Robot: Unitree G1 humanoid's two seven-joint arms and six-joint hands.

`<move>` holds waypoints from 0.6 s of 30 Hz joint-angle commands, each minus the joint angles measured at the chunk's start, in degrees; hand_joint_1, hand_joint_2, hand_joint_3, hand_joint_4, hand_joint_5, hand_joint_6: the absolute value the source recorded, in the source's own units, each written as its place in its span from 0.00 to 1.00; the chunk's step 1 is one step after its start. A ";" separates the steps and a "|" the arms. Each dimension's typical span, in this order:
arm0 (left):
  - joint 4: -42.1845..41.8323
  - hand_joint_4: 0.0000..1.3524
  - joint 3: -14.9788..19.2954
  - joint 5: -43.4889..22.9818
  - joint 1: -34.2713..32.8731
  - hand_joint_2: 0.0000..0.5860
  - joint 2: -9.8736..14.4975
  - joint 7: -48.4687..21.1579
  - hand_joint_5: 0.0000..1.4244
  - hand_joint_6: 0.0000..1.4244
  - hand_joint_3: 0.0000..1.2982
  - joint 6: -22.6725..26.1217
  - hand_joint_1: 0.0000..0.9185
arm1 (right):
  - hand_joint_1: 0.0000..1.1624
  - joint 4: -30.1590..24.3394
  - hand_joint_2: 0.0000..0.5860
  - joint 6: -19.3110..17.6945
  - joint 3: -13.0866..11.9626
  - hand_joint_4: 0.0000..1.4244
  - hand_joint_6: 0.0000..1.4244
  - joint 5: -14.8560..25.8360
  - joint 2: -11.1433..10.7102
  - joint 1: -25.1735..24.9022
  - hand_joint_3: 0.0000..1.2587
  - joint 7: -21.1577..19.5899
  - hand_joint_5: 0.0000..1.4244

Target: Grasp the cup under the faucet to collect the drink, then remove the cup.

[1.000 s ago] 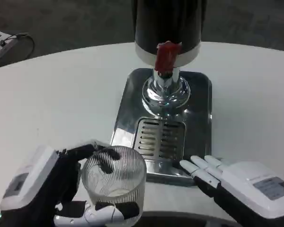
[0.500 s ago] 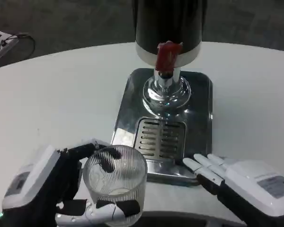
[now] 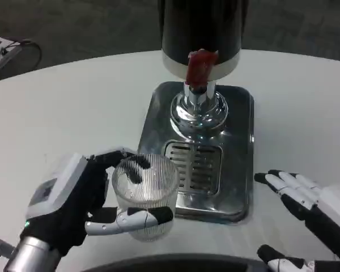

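White round table (image 3: 79, 107) carries a steel drip tray (image 3: 241, 141) beneath a black dispenser (image 3: 201, 28) with a red faucet lever (image 3: 199, 68); the left hand (image 3: 82, 207) wraps its fingers around the ribbed glass cup (image 3: 146, 195) at the tray's front-left corner, while the right hand (image 3: 306, 195) hovers beside the tray, fingers spread, holding nothing

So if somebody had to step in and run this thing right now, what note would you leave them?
Left hand: grips the ribbed glass cup, fingers wrapped around its side, at the near-left corner of the metal drip tray.
Right hand: open, holding nothing, over the table to the right of the tray.
Dispenser: the faucet with the red lever stands at the far end of the tray, above the slotted grate.
Done: the cup is grasped. It looks empty.
Left: bring the cup under the faucet, fill it, then take it away.
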 commanded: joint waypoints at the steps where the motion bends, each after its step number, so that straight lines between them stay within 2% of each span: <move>1: 9.67 0.86 1.92 -2.75 -8.28 0.00 4.07 0.28 0.96 1.00 0.82 -1.52 0.50 | 0.33 -1.22 0.69 -1.05 -2.96 0.00 0.03 2.04 0.06 3.09 0.03 -1.20 0.00; 3: 14.65 0.86 2.06 -3.65 -12.75 0.00 6.02 -0.32 0.96 1.00 0.82 -2.00 0.50 | 0.33 -1.30 0.69 -1.45 -3.66 0.00 0.03 2.53 -0.07 3.85 0.03 -1.46 0.00; 6: 19.05 0.86 1.34 -4.02 -16.87 0.00 7.16 0.01 0.96 1.00 0.82 -2.46 0.50 | 0.33 -1.22 0.69 -2.07 -4.25 0.00 0.03 3.13 -0.31 4.63 0.03 -1.62 0.00; 12: 22.39 0.86 -1.35 -1.72 -22.32 0.00 5.70 2.29 0.96 1.00 0.82 -1.12 0.50 | 0.33 -0.86 0.69 -2.53 -4.68 0.00 0.03 3.79 -0.44 4.67 0.03 -1.98 0.00; 18: 26.21 0.86 -5.15 1.12 -27.13 0.00 3.77 4.07 0.96 1.00 0.81 0.93 0.50 | 0.33 -0.48 0.69 -3.22 -6.23 0.00 0.03 4.80 -0.86 5.59 0.03 -2.32 0.00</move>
